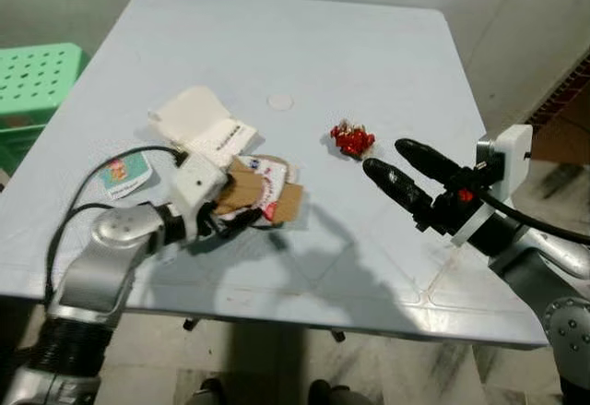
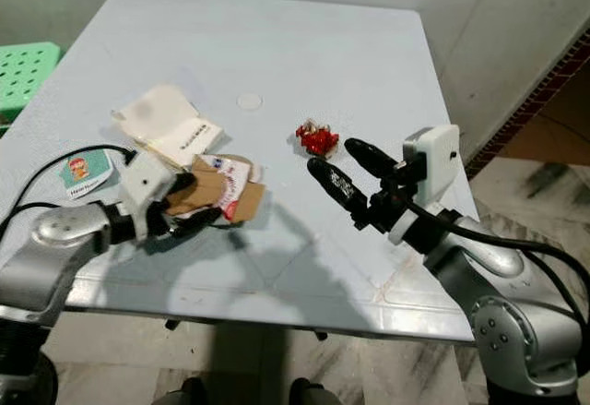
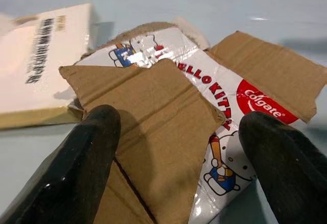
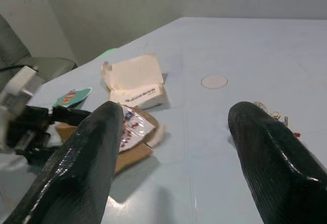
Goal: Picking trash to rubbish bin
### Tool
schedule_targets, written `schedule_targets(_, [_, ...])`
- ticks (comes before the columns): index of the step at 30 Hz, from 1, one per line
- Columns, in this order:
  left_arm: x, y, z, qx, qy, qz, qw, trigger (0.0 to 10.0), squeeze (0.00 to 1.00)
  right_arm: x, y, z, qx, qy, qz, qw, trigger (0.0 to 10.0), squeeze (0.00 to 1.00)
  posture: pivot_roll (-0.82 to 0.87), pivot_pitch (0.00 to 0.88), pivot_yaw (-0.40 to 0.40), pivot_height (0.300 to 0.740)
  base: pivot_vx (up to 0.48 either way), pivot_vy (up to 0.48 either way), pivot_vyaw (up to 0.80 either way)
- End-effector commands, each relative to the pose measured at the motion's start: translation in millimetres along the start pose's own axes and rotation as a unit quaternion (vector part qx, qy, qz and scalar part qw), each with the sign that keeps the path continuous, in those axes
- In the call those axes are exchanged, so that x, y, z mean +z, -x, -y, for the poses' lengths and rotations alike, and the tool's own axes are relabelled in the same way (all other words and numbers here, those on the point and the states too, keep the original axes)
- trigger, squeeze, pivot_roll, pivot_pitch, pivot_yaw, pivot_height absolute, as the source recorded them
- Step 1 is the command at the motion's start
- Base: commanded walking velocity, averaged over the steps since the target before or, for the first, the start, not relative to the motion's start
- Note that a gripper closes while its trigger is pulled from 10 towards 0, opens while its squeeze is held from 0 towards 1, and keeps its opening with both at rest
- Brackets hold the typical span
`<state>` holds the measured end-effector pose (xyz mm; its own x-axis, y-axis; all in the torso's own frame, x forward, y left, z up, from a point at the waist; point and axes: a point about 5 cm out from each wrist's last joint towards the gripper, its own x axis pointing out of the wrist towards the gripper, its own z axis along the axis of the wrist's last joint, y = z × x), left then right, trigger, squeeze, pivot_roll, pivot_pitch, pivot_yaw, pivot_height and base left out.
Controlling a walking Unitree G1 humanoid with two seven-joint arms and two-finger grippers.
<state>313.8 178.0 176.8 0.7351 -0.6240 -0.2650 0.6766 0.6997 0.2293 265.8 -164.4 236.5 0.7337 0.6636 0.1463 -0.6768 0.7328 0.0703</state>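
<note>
I had the left gripper (image 1: 241, 221) open around the flattened toothpaste carton (image 1: 263, 193) near the desk's (image 1: 369, 45) front edge; the right gripper (image 1: 396, 167) hovered open beside the red wrapper (image 1: 352, 138).

Pale blue table (image 1: 304, 45), green perforated stool (image 1: 32, 82) beside its left edge.

A flat, torn toothpaste box (image 1: 261, 193) of brown card with cartoon pictures lies on the pale blue table (image 1: 369, 64). Just behind it sits a cream box (image 1: 198, 121). A small red crumpled wrapper (image 1: 352, 138) lies well apart. A squarish teal-and-white card (image 1: 123, 173) lies near the edge.
</note>
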Motion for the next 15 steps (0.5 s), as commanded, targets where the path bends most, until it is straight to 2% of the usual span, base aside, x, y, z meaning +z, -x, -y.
schedule_targets(1, [-1, 11.6, 3.4, 0.003, -0.004, -0.011, 1.000, 10.0, 0.00, 3, 1.1, 2.4, 0.002, 0.012, 0.002, 1.000, 10.0, 0.00, -0.06, 0.230, -0.071, 0.740, 0.000, 0.000, 0.00])
schedule_targets(10, [11, 20.3, -7.1, 0.022, -0.008, -0.007, 1.000, 10.0, 0.00, 3, -4.5, 4.7, 0.009, 0.015, 0.008, 1.000, 10.0, 0.00, -0.05, 0.221, -0.084, 0.740, 0.000, 0.000, 0.00])
schedule_targets(15, [35, 18.5, -18.7, 0.054, -0.024, 0.043, 0.997, 10.0, 0.00, 4, -6.0, 6.0, 0.013, 0.018, 0.011, 1.000, 10.0, 0.00, -0.04, 0.216, -0.089, 0.740, 0.000, 0.000, 0.00])
